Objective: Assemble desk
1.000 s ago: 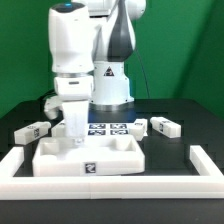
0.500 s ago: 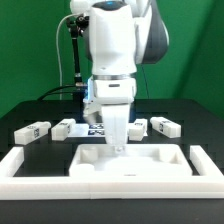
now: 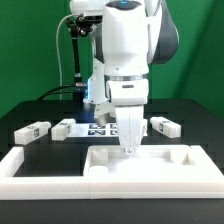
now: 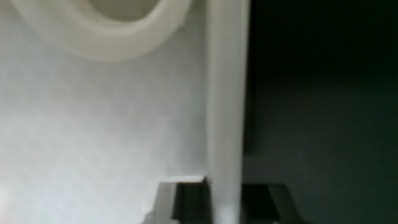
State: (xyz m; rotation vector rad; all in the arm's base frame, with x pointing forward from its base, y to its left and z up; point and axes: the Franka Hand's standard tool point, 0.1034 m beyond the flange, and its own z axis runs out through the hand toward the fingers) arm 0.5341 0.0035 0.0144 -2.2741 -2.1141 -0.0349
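The white desk panel [image 3: 150, 167] with a raised rim lies on the black table, against the front rail. My gripper [image 3: 128, 146] points straight down and is shut on the panel's rear rim. In the wrist view the rim [image 4: 224, 110] runs as a white strip between my two dark fingers [image 4: 185, 203], with my gripper [image 4: 226, 196] closed on it. A round socket [image 4: 118, 22] shows in the panel's floor. Four white leg posts with tags lie behind the panel: two at the exterior view's left [image 3: 32, 131] [image 3: 65, 128] and two at its right [image 3: 166, 127].
The long low white U-shaped border rail [image 3: 60, 190] runs along the front, with side arms at both ends [image 3: 214, 163]. The marker board [image 3: 100, 129] lies behind the panel, near the robot's base. A green backdrop stands behind.
My gripper has slid the panel along the front rail toward the exterior view's right, from left of centre to right of centre. The arm followed it. The leg posts stayed put.
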